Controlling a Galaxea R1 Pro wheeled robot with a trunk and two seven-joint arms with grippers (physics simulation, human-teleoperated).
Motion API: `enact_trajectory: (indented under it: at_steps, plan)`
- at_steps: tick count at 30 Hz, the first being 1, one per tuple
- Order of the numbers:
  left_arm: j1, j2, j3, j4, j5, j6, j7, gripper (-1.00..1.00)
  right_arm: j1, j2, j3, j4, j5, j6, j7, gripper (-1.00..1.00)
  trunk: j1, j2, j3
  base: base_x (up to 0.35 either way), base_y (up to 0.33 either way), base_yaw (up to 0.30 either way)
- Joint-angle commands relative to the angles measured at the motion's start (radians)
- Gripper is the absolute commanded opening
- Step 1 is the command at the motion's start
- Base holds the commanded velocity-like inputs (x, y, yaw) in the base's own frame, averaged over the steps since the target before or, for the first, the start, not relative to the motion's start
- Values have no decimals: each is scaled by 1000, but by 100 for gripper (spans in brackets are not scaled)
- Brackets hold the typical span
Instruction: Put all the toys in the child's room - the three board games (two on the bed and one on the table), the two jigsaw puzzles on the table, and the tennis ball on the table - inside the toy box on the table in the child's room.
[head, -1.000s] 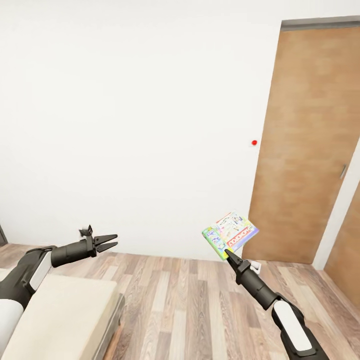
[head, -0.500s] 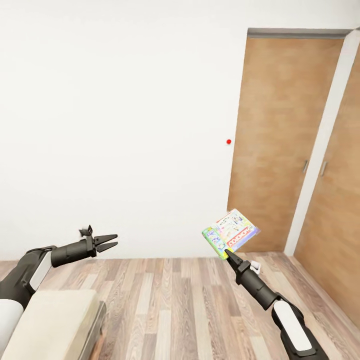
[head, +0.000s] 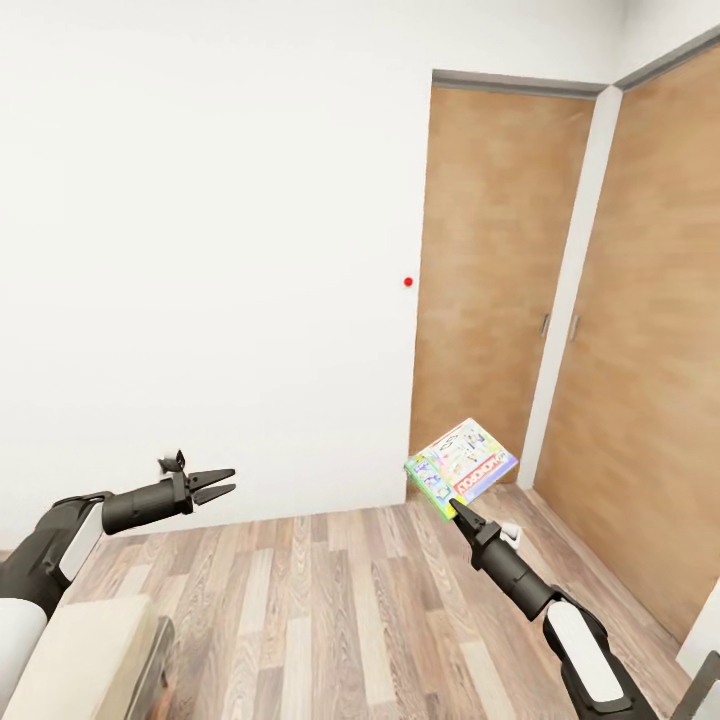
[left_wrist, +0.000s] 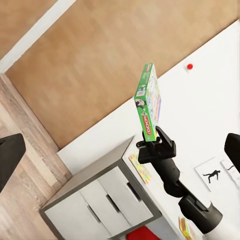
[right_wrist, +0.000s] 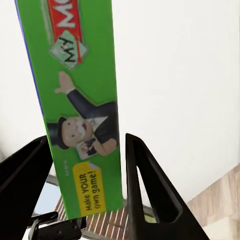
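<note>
Board game (head: 461, 467), green-edged with a white colourful cover, sits clamped between the right gripper's (head: 452, 504) fingers at lower right of the head view, held up tilted before the white wall and wooden doors (head: 497, 290). Left gripper (head: 222, 486), at lower left, holds nothing, its fingers wide open. A bed (head: 75, 670) corner shows at bottom left above the plank floor (head: 340, 610).
</note>
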Motion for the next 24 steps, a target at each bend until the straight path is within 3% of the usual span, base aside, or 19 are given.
enact_trajectory:
  at_steps: [1, 18, 24]
  plan:
    - [0, 0, 0, 0, 3, 9, -1, 100, -1, 0, -1, 1, -9, 9, 0, -100, 0, -1, 0, -126, 0, -281]
    - [0, 0, 0, 0, 3, 9, -1, 100, -1, 0, -1, 1, -9, 9, 0, -100, 0, -1, 0, -207, 90, -281]
    - [0, 0, 1, 0, 3, 9, -1, 100, -1, 0, -1, 1, -9, 9, 0, -100, 0, -1, 0, -73, 38, -281]
